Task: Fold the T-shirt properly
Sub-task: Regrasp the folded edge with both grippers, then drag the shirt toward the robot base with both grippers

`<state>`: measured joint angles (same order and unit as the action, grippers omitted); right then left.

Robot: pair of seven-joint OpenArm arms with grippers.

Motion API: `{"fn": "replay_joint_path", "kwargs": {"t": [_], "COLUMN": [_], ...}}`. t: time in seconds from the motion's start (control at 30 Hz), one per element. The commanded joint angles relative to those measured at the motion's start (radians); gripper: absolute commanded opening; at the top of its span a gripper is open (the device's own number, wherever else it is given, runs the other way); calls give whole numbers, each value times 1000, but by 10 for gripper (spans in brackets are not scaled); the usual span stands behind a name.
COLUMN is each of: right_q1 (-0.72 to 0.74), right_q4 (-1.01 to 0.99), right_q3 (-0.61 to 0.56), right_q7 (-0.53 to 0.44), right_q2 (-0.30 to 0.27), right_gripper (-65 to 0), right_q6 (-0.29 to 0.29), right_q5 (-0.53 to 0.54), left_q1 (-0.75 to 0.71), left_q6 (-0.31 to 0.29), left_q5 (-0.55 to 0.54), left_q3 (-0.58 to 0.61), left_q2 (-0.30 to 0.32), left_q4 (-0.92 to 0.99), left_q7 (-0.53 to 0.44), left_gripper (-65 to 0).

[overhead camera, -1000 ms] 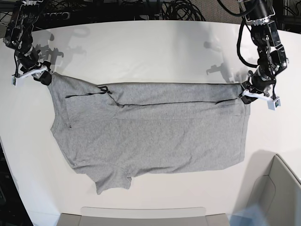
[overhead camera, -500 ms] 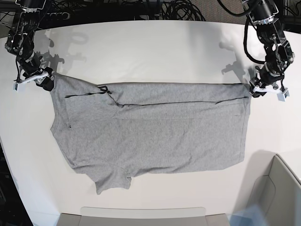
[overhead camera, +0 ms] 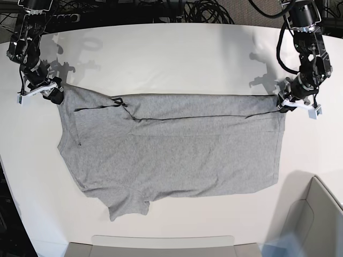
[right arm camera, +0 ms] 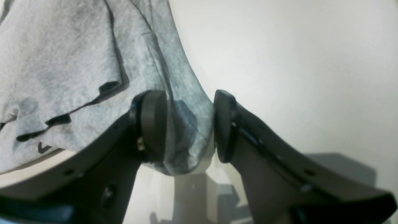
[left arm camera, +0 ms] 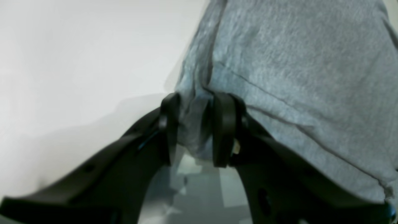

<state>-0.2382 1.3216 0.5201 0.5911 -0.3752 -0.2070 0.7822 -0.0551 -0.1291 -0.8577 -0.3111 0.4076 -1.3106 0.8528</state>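
**Garment position and gripper state**

Table (overhead camera: pixel 161 53): white surface occupying most of the base view; bears the T-shirt (overhead camera: pixel 177 150), which lies flat near the centre, plain grey side up, with 1 long fold line running along its upper edge; 1 sleeve projects at the lower left of that view; dark cables (overhead camera: pixel 203 10) lie beyond the far table edge.

Right gripper (right arm camera: pixel 189 127): positioned at the upper-left corner of the shirt in the base view (overhead camera: pixel 40 88); jaws stand apart, with a bunched corner of grey cloth lying between them; the cloth touches the left pad, and a narrow gap shows beside the right pad; no clamping visible.

Left gripper (left arm camera: pixel 194 129): positioned at the upper-right corner of the shirt in the base view (overhead camera: pixel 297 104); jaws parted, with a fold of cloth between the pads; whether the pads press the cloth cannot be told.
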Motion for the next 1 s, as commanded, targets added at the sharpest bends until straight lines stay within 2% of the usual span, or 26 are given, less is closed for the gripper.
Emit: {"fn": "replay_joint_path", "kwargs": {"t": [0.0,0.1,0.17,0.23,0.33,0.37,0.57,0.83,0.97], "right_q1": [6,13,18,23,33,32,-65,-207,-286], "right_q4": [11,8,14,16,17,20,126,266,322], "right_q3": [-10,-47,-71,-88,-84,-81,-61,-16,-22], "right_q7": [8,8,8,8,10,10,14,16,16], "right_q2": [-15,-15,-12,-8,6,9,-14,-17,-9], "right_gripper": [-402,-410,-443,-508,-637,-650,-650,-650,-650], "right_q6": [-7,-7,-7,-7,-6,-6,-7,-7,-7], "right_q5": [-4,-14,-56,-108,-159,-168,-172,-169,-168], "left_q1": [4,4,4,4,1,-4,-68,-180,-256], "left_q6": [4,3,1,1,4,4,3,3,3], "left_q5": [5,5,8,10,12,13,12,12,12], "left_q3": [5,10,31,73,77,77,-9,-90,-98], "left_q2": [7,4,3,6,6,6,7,11,47], "left_q4": [-5,-5,-5,-5,-2,-2,-34,-128,-140], "left_q7": [27,29,27,19,18,18,19,29,27], "left_gripper": [-454,-456,-467,-517,-650,-650,-650,-650,-650]}}
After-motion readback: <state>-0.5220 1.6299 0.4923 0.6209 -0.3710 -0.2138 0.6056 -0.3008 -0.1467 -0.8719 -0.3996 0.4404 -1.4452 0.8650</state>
